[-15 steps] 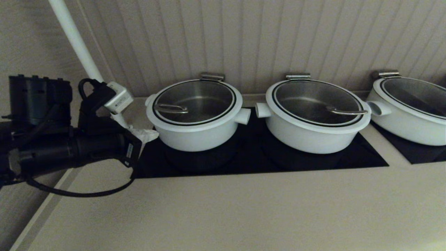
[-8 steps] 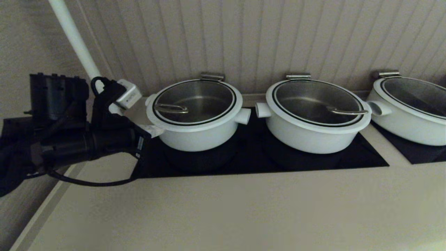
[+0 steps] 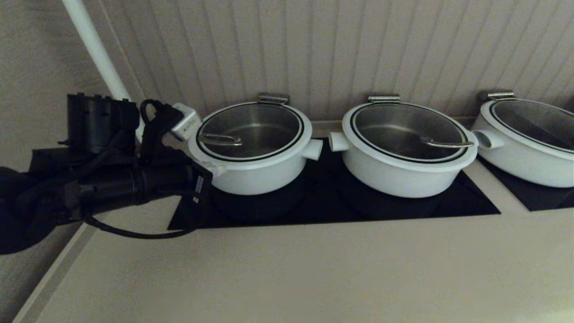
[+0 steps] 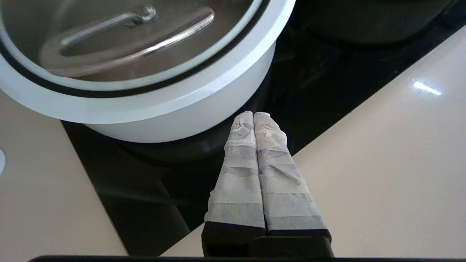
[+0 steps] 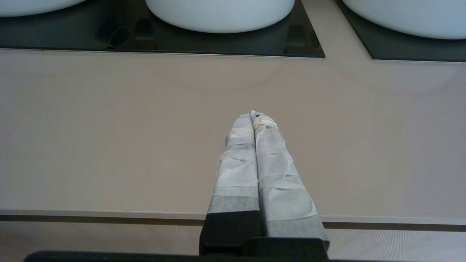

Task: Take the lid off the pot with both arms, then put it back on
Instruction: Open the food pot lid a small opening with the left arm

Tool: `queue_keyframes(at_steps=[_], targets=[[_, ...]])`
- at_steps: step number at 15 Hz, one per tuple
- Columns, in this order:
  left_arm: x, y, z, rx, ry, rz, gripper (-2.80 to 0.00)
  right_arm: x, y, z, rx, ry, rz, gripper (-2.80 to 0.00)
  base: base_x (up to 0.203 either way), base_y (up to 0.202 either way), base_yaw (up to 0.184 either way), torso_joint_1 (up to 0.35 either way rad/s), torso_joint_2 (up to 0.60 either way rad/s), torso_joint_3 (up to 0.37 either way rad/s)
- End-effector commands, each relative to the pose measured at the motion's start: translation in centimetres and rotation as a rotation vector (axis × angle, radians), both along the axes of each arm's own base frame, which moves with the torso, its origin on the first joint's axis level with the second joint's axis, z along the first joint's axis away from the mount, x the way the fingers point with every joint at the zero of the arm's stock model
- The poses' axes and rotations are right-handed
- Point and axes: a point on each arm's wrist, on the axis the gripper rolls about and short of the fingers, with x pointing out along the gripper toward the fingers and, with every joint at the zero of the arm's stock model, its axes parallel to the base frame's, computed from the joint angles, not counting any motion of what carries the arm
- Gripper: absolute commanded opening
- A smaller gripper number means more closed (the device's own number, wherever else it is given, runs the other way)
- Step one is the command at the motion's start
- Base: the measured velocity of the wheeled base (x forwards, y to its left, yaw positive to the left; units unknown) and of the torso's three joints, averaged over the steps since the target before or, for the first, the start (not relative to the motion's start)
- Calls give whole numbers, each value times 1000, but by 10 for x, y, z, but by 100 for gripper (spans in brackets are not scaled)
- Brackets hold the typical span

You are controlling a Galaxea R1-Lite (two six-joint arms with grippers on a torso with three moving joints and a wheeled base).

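Note:
The lid (image 3: 250, 130) is glass with a white ring, a black band and a steel bar handle. It sits on the pot (image 3: 255, 177), the leftmost and narrowest of three white pots. My left gripper (image 3: 217, 169) is shut and empty, its tips next to the pot's left wall, just under the rim. In the left wrist view the shut gripper (image 4: 253, 114) points at the pot's wall (image 4: 174, 120), with the lid (image 4: 109, 43) above. My right gripper (image 5: 253, 115) is shut and empty, low over the counter's front part, out of the head view.
Two wider lidded white pots stand to the right, one in the middle (image 3: 403, 172) and one at the far right (image 3: 524, 161). The pot and the middle pot rest on a black cooktop (image 3: 323, 206). A white pole (image 3: 96, 54) rises behind my left arm. The beige counter (image 3: 314, 269) lies in front.
My left arm has moved right, bringing its shut gripper from beside the cooktop's left edge up to the pot's left wall. The pots and lids have not moved.

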Motion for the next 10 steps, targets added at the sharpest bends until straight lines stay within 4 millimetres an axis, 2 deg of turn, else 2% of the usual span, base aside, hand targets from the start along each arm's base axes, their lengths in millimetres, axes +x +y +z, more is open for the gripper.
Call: queue_keyframes(at_steps=[1, 10], targets=[[4, -2, -3, 9, 4, 14, -280, 0, 0, 0, 0, -1, 1, -280, 0, 0, 0, 0, 0, 0], [13, -4, -13, 42, 29, 65, -280, 0, 0, 0, 0, -1, 1, -280, 0, 0, 0, 0, 0, 0]])
